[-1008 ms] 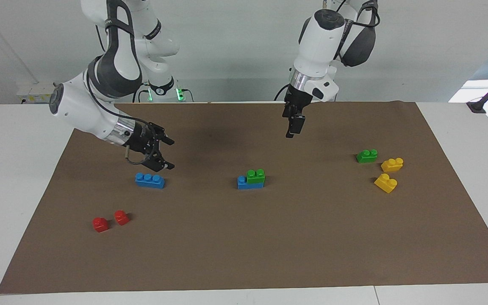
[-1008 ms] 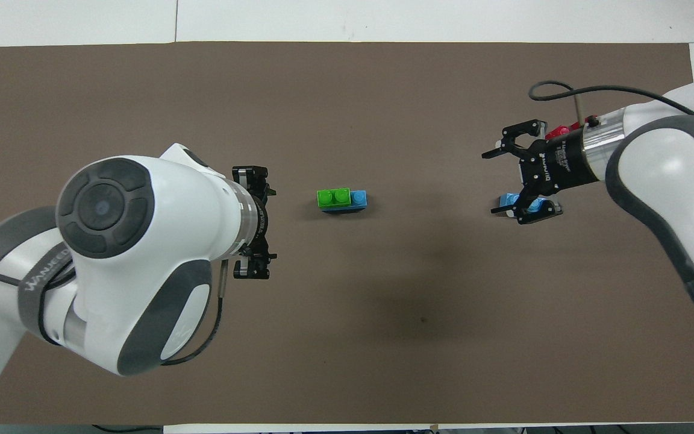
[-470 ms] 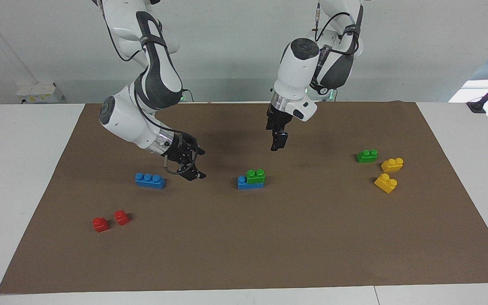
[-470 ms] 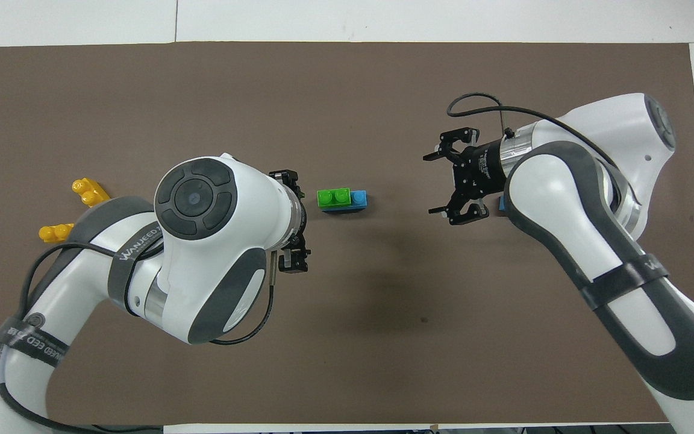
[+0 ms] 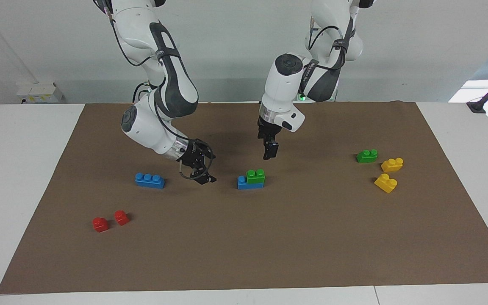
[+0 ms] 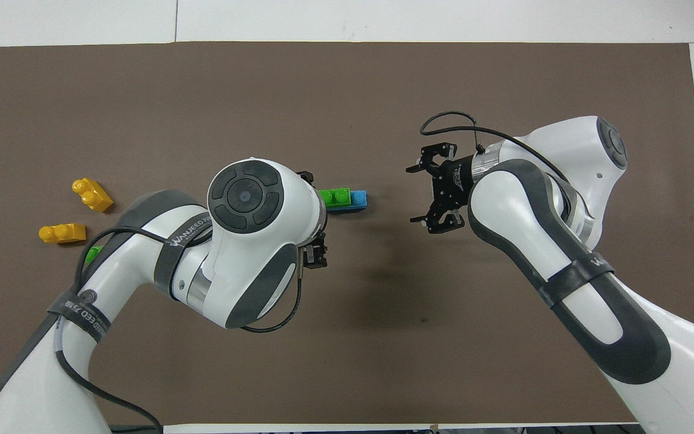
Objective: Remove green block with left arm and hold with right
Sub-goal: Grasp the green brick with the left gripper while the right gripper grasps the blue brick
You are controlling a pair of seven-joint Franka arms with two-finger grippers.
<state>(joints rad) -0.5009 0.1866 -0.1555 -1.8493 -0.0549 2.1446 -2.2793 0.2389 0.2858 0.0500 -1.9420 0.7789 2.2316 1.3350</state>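
Note:
The green block [image 5: 255, 175] [image 6: 335, 197] is stuck on top of a blue brick [image 5: 244, 184] [image 6: 358, 199] in the middle of the brown mat. My left gripper [image 5: 269, 155] [image 6: 312, 218] hangs open, pointing down over the mat just beside this stack, not touching it. The right gripper [image 5: 212, 169] [image 6: 413, 194], with a looped wire, is open and low over the mat, between the stack and a loose blue three-stud brick [image 5: 150, 180]. Nothing is held.
Toward the left arm's end lie a second green block [image 5: 367, 156] and two yellow bricks [image 5: 392, 164] [image 5: 386, 183]. Two red blocks [image 5: 100, 224] [image 5: 121, 217] sit toward the right arm's end, farther from the robots. The brown mat [image 5: 269, 245] covers a white table.
Both arms have swung in toward the middle stack. The left gripper came down beside the green block. The right gripper left the blue three-stud brick and closed in on the stack.

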